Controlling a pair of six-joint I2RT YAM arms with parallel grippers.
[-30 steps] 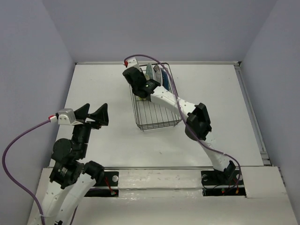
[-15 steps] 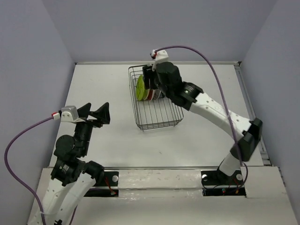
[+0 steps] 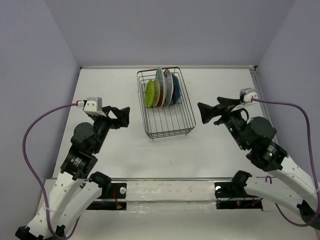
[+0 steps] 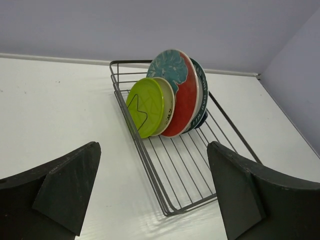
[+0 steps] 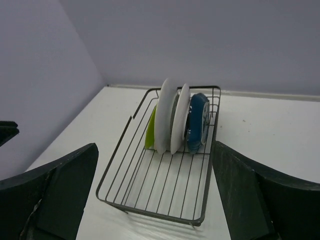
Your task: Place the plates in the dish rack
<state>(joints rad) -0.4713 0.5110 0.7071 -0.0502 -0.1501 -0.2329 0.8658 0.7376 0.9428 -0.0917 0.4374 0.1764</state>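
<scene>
The dish rack [image 3: 169, 125] is a dark wire basket at the table's far middle. Several plates stand upright in its far end. From left to right they are a lime green plate [image 3: 150, 94], a small cream one, a red patterned one [image 3: 161, 95], a white one with a teal rim [image 3: 167, 84] and a dark blue one [image 3: 175, 90]. My left gripper [image 3: 121, 117] hovers left of the rack, open and empty. My right gripper [image 3: 203, 114] hovers right of it, also open and empty. Both wrist views look at the rack [image 4: 186, 167] [image 5: 159, 186] between wide-apart fingers.
The rack's near half holds only bare wires. White table surface [image 3: 115, 90] lies on both sides of the rack. Purple walls close in the table at the back and sides. A raised strip [image 3: 267, 115] runs along the right edge.
My right arm has pulled back from over the rack to the near right, and its gripper has opened. The lime green plate now stands in the rack. My left gripper shifted right.
</scene>
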